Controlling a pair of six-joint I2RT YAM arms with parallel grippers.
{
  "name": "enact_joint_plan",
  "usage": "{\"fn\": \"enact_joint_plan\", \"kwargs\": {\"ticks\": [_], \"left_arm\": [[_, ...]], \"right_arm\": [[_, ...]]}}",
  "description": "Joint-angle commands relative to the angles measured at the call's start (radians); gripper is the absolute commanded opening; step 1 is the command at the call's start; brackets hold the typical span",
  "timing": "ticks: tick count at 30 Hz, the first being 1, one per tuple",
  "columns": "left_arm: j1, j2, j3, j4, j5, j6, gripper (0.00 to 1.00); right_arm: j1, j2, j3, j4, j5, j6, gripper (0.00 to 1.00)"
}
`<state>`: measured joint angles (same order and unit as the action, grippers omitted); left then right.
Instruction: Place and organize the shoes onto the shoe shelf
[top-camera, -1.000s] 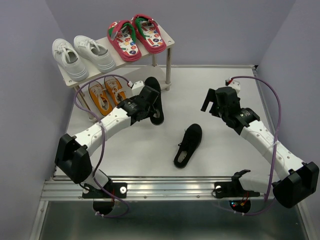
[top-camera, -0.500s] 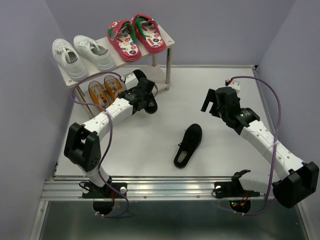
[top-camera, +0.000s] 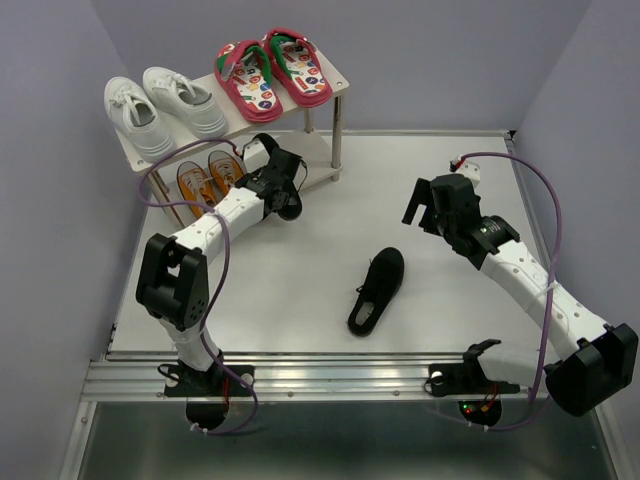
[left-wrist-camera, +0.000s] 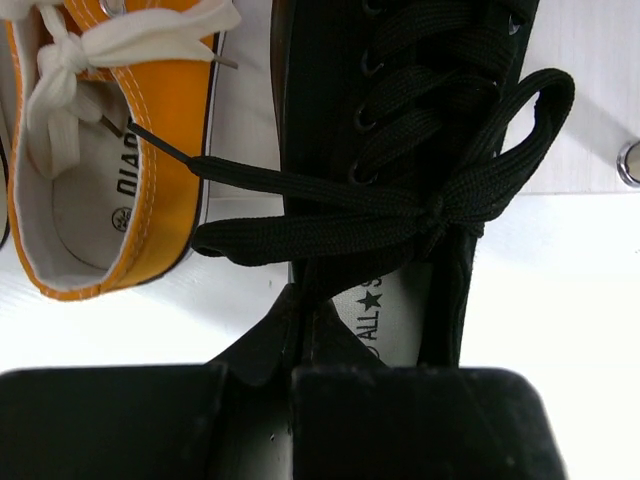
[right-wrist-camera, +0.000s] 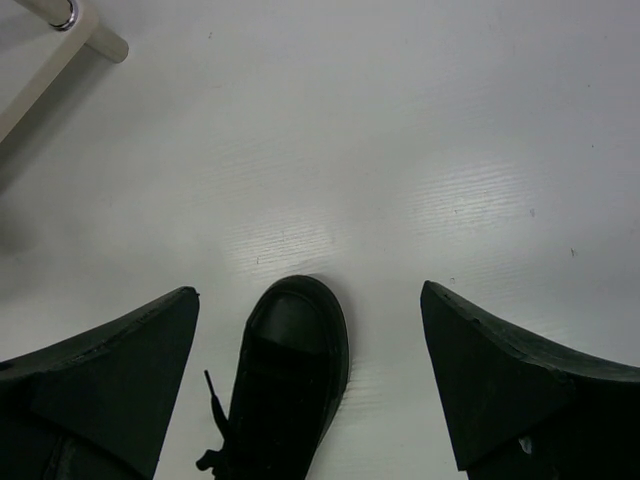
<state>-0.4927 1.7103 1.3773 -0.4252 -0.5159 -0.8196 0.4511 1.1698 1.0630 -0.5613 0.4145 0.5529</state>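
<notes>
Left wrist view: left gripper (left-wrist-camera: 300, 325) clamps heel of black lace-up shoe (left-wrist-camera: 400, 150) beside orange white-laced sneaker (left-wrist-camera: 160, 150); right gripper (right-wrist-camera: 308, 290) gapes over another black shoe (right-wrist-camera: 285, 380).

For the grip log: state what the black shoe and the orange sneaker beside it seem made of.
The black shoe is likely matte canvas, its upper too dark to confirm; its laces are visibly flat-woven. The orange sneaker is probably matte canvas, with stitched seams and white fabric laces.

Matt canvas on black shoe (left-wrist-camera: 315, 100), woven laces (left-wrist-camera: 400, 215); smooth, faintly glossy table (right-wrist-camera: 450, 130); shiny metal shelf leg (right-wrist-camera: 62, 13)
</notes>
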Motion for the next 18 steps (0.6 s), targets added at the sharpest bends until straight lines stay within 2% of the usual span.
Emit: {"fn": "enact_joint_plan", "kwargs": {"ticks": [1, 5, 6, 7, 9, 11, 14, 16, 18], "left_arm": [[0.036, -0.009, 0.051, 0.103, -0.036, 0.03, 0.0], [0.043, 0.012, 0.048, 0.092, -0.027, 0.033, 0.0], [0.046, 0.018, 0.045, 0.092, -0.024, 0.028, 0.03], [0.046, 0.02, 0.04, 0.094, -0.022, 0.025, 0.14], [0.049, 0.022, 0.019, 0.12, -0.006, 0.023, 0.24], [0.054, 0.018, 0.0, 0.149, 0.01, 0.033, 0.44], [0.057, 0.018, 0.006, 0.151, 0.03, 0.059, 0.68], [0.059, 0.014, 0.022, 0.137, 0.037, 0.074, 0.73], [0.057, 0.008, 0.023, 0.135, 0.051, 0.085, 0.75]], "right_arm": [[-0.005, -0.022, 0.003, 0.006, 0.013, -0.008, 0.98], [-0.005, -0.022, 0.002, 0.003, 0.007, -0.001, 0.98], [-0.005, -0.022, 0.0, 0.001, 0.004, 0.002, 0.98], [-0.005, -0.021, 0.002, 0.001, 0.003, 0.001, 0.98], [-0.005, -0.012, 0.018, -0.017, -0.002, 0.005, 0.98], [-0.005, -0.009, 0.028, -0.037, 0.001, 0.016, 0.98], [-0.005, -0.022, 0.012, -0.038, 0.006, 0.034, 0.98], [-0.005, -0.036, -0.009, -0.037, -0.002, 0.05, 0.98], [-0.005, -0.039, -0.023, -0.037, -0.014, 0.053, 0.98]]}}
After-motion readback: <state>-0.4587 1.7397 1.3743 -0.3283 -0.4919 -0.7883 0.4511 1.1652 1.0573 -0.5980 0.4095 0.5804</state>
